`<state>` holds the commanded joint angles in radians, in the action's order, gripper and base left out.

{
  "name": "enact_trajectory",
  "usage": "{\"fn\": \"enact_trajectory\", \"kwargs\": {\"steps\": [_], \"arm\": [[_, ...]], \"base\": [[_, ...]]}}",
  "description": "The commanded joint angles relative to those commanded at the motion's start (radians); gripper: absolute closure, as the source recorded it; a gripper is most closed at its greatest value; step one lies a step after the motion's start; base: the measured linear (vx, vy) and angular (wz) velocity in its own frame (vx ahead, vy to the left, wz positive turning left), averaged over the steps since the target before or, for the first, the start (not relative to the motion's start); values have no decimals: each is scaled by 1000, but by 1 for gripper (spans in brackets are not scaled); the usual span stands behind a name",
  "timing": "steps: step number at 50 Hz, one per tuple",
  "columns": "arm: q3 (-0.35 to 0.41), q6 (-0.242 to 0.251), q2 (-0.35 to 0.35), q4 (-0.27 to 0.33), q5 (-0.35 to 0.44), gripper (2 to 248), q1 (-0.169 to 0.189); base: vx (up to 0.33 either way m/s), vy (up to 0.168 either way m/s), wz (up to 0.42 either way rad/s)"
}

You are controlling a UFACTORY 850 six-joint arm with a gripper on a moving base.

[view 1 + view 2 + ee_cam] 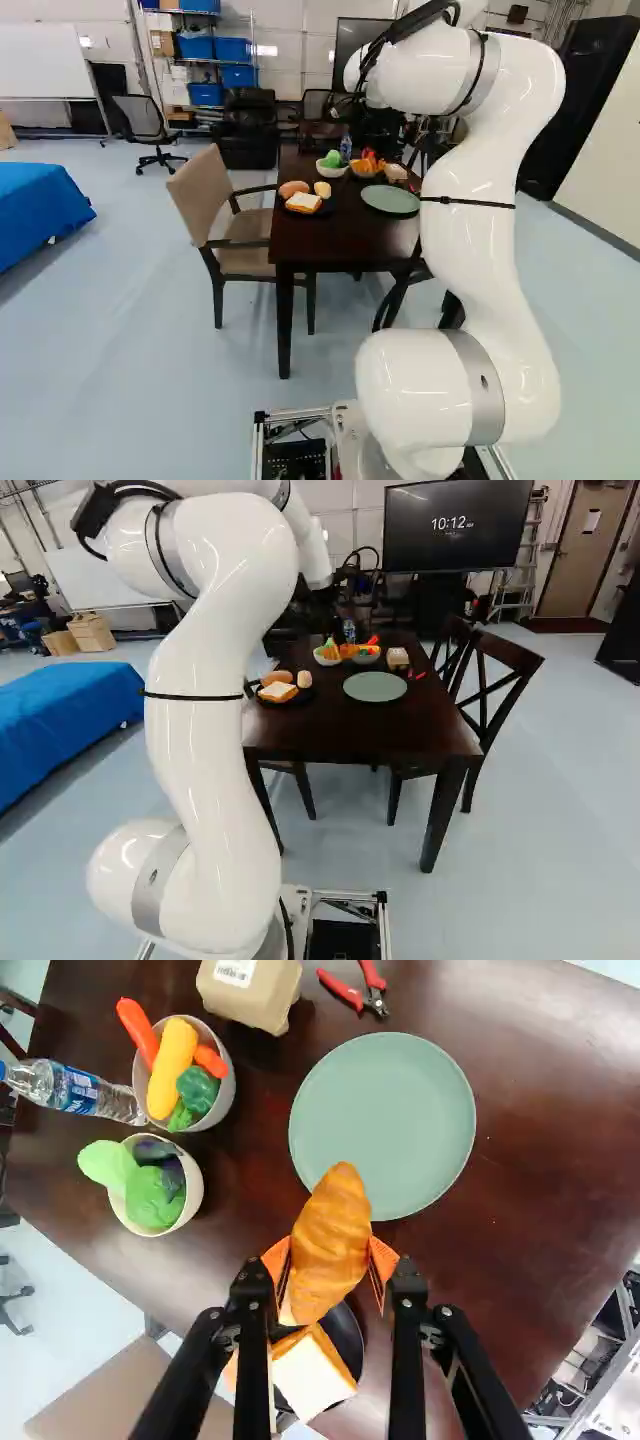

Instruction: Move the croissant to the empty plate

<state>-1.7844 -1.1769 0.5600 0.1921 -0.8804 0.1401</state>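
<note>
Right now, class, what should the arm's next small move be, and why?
Probably carry the croissant ahead, over the green plate, before lowering: the gripper has it between both orange pads, and in the wrist view only its tip overlaps the plate's near edge.

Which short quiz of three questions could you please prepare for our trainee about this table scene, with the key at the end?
1. True or false: the black pincer with orange pads holds the golden-brown croissant.
2. What lies near the round pale-green plate? (a) blue scissors (b) red-handled metal cutters (c) a wooden spoon
3. Fill in: the white bread slice with orange crust rests on a round ____ dish.

Key: 1 true; 2 b; 3 black.
</note>
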Motion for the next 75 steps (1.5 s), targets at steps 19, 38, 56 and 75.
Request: {"fn": "enact_trajectory", "kwargs": {"steps": [19, 38, 56, 75], "arm": [[-27, 0, 20, 0, 0, 128, 53], [-34, 0, 52, -1, 0, 128, 104], [-32, 0, 86, -34, 0, 128, 120], [-39, 0, 130, -107, 0, 128, 124]], "base": [[0, 0, 0], [0, 0, 0], [0, 0, 0], [0, 0, 0]]}}
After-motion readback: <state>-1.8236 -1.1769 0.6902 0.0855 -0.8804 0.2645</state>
